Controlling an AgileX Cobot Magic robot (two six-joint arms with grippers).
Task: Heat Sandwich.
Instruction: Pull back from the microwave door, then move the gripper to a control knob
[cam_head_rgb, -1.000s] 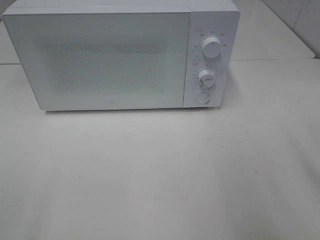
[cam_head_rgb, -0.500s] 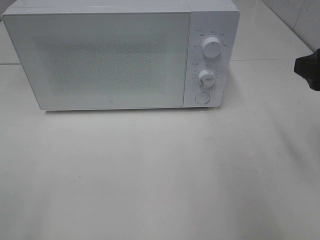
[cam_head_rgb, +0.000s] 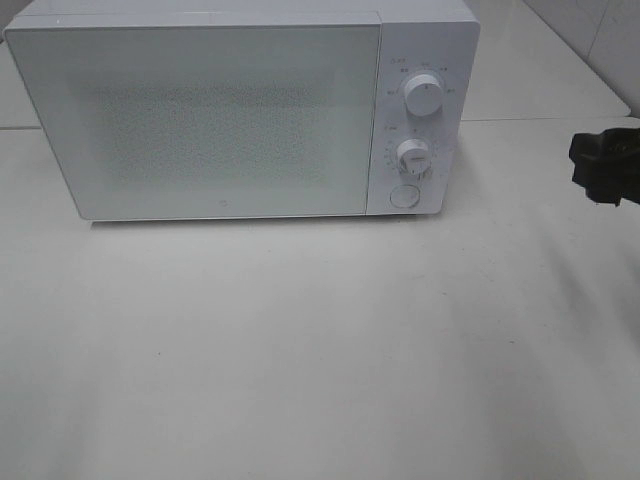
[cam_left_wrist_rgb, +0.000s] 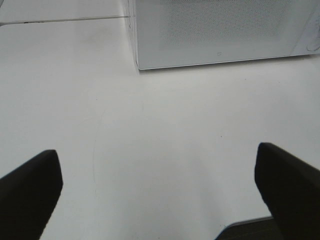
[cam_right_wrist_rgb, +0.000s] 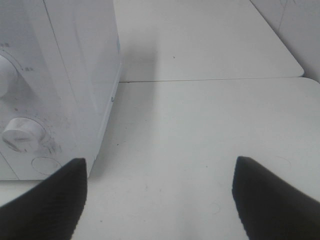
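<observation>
Exterior high view: white microwave (cam_head_rgb: 220, 120) sits at the back of a pale table (cam_head_rgb: 300, 350), door (cam_head_rgb: 200, 115) shut and frosted, nothing readable through it. Control panel on the microwave's right side: upper knob (cam_head_rgb: 424, 96), lower knob (cam_head_rgb: 412, 155) under it, round button (cam_head_rgb: 403, 196) at the bottom. A black end of the right arm (cam_head_rgb: 605, 168) pokes in from the edge, well to the right of the microwave and about level with the lower knob, above the table; jaws can't be read from here. The sandwich shows in no view, so I cannot tell where it is. Left wrist view: left gripper (cam_left_wrist_rgb: 159, 200) is spread wide, its two black fingers (cam_left_wrist_rgb: 30, 195) far apart with only bare table between them, holding nothing. It hangs in front of the microwave, whose lower front edge and left corner sit well ahead of the fingertips, not touching. Right wrist view: right gripper (cam_right_wrist_rgb: 159, 200) also has its fingers (cam_right_wrist_rgb: 272, 200) well apart, nothing between them but table. It sits just off the microwave's right front corner; one finger is near the round button and the lower knob, and contact cannot be told. A seam in the table runs behind, off the microwave's right side.
</observation>
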